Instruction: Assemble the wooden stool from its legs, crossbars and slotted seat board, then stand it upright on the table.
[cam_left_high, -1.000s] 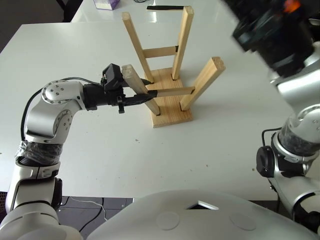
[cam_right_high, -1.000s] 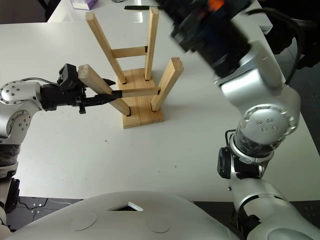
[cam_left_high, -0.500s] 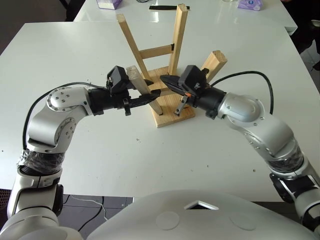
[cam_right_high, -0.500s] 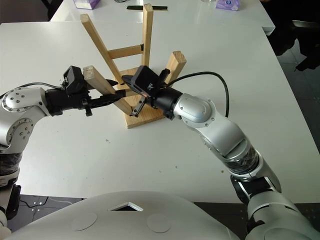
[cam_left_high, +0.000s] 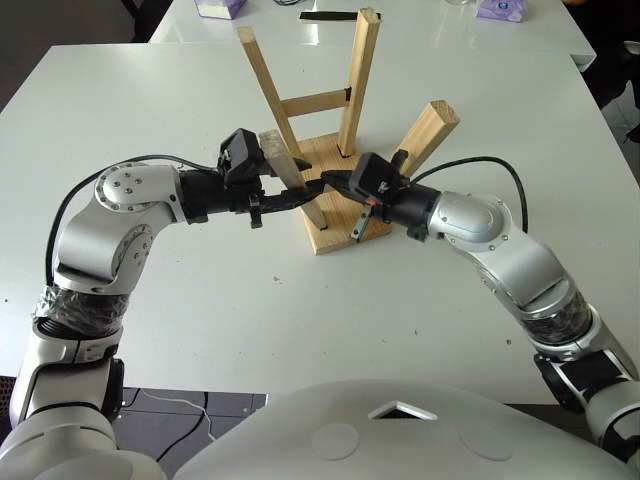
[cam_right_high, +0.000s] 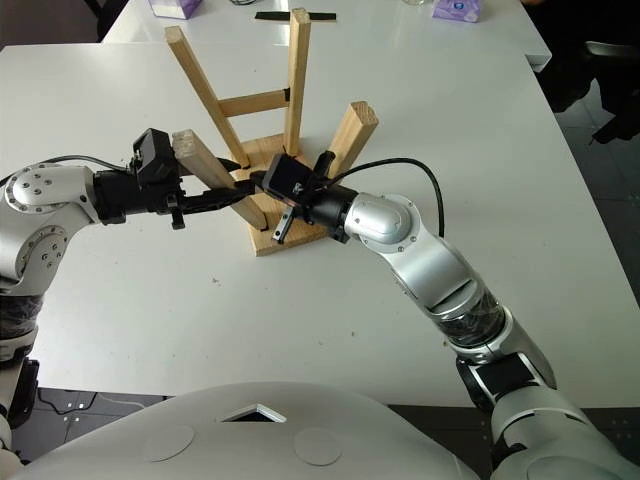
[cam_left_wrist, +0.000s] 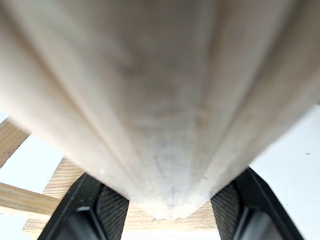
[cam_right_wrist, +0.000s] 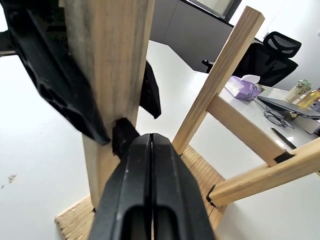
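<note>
Stool: the pale wooden slotted seat board (cam_left_high: 343, 236) lies flat near the middle of the white table (cam_left_high: 200, 330), with the legs pointing up. We judge it upside down and not yet turned over.
Left gripper: the left gripper (cam_left_high: 290, 197) is clamped on the near square pale-wood leg (cam_left_high: 278, 158), partway up, clear of the seat board. Its black pads (cam_left_wrist: 112, 210) sit on either side of the wood.
Right gripper: the right gripper (cam_left_high: 333, 182) has its jaws pressed together on nothing. Its tip is right at that same leg, and we cannot tell whether it touches.
Leaning leg: the thick pale-wood leg on the right (cam_left_high: 428, 130) tilts outward, away from the others.
Rear pair: two tall pale-wood legs joined by a short wooden crossbar (cam_left_high: 313, 103) stand behind.
Risk, joints: if we push sideways with the closed right tip, we may lever the held leg out of its slot.
Risk, leaning leg: it looks loosely seated, so lifting or flipping now could let it drop out.
Risk, collision: both grippers crowd one leg, so a small misjudged move could knock them together.
Risk, sliding: only one leg is gripped, so a tug could drag the seat board across the table.
</note>
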